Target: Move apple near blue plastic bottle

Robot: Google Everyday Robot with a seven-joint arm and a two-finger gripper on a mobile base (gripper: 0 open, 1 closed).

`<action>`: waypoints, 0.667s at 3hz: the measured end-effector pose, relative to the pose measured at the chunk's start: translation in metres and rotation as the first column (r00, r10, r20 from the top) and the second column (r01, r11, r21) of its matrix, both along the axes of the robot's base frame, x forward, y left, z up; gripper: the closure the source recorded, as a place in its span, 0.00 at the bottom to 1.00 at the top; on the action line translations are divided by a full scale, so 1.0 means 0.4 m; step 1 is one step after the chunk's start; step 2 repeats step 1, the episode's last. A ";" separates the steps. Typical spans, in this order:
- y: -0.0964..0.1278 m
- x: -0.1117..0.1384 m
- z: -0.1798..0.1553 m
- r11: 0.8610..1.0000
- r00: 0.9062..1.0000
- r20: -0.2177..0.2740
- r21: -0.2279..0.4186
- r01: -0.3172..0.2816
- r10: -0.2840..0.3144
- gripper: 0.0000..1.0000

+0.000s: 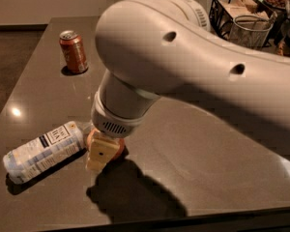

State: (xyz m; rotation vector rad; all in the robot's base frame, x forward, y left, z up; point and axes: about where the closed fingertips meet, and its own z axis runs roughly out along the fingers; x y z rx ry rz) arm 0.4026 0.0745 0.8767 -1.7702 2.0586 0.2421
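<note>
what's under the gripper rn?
The apple, only its orange-red edges showing around the gripper, right beside the blue plastic bottle lying on the table. Most of the apple is covered; whether it touches the bottle is hidden.
</note>
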 end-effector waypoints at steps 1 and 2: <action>0.000 0.000 0.000 1.000 1.000 0.000 0.000 0.000 0.000 0.00; 0.000 0.000 0.000 1.000 1.000 0.000 0.000 0.000 0.000 0.00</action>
